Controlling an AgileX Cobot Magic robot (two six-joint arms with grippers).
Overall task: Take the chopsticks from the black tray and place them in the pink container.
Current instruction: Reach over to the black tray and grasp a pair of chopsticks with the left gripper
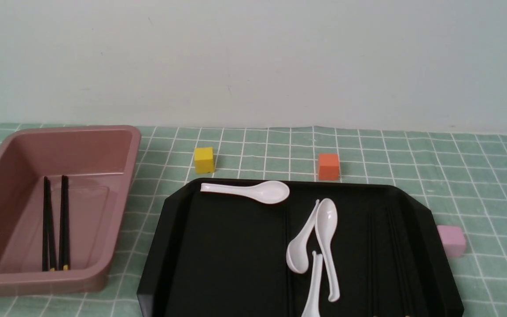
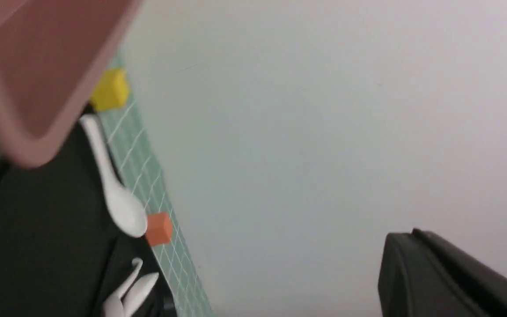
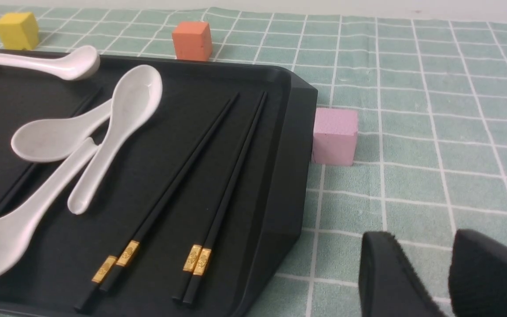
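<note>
Two pairs of black chopsticks with yellow bands lie side by side on the right part of the black tray; the front view barely shows them against the tray. More chopsticks lie inside the pink container at the left. My right gripper hovers open over the cloth, right of the tray's near corner, with nothing between its fingers. My left gripper is raised near the pink container, its fingers pressed together and empty; the front view shows only a black sliver of it at the lower left edge.
Several white spoons lie on the tray, one along its far edge. A yellow cube and an orange cube stand behind the tray. A pale pink cube sits against its right side. A wall closes the back.
</note>
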